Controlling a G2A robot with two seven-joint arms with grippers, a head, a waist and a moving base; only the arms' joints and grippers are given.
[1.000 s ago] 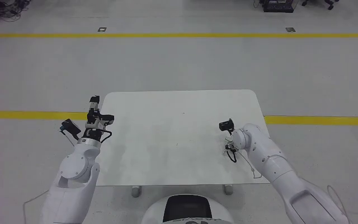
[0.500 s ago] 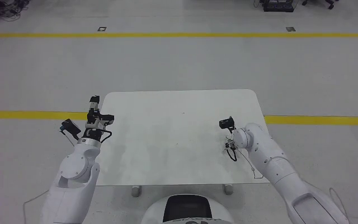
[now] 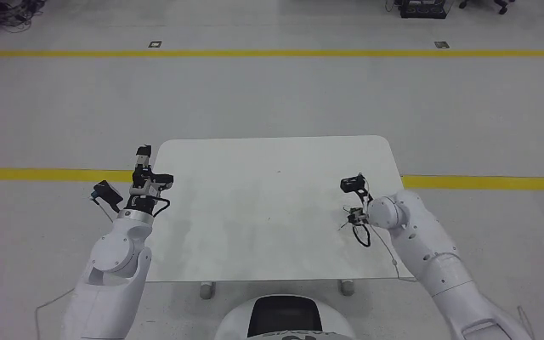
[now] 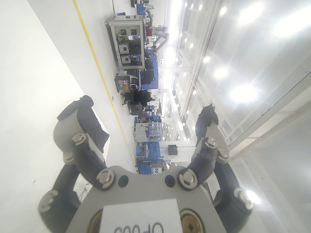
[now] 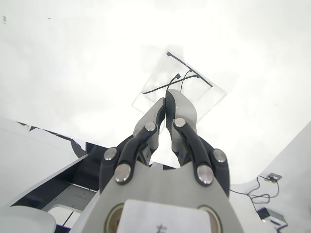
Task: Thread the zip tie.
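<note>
My right claw (image 5: 166,95) is shut tight, ribbed pads (image 5: 170,107) pressed flat together w/ no gap. Just past the tips lies a clear square plate (image 5: 155,81) on the white table (image 3: 272,212), and the black zip ties (image 5: 179,62) sit on it. I count 3. 1 lies straight along the plate's far edge, its head at 1 corner. A 2nd curves across the middle to the plate's other side. A 3rd, thinner, bends from the straight 1 toward my tips and goes out of sight behind 1 finger. Can't tell if that end is nipped between the pads or only passes behind them. From above, this arm is over the table's right side, claw aimed inward toward the table's middle.

My left claw (image 4: 145,105) is spread wide, approx. as far as it goes, and has hold of nothing. Its black-padded fingers (image 4: 83,122) point out at the hall and ceiling lights, not at the work. From above it sits at the table's left edge, well apart from the plate and the right arm.

A small box (image 5: 272,217) w/ a loose cable lies on the floor beyond the table corner.
</note>
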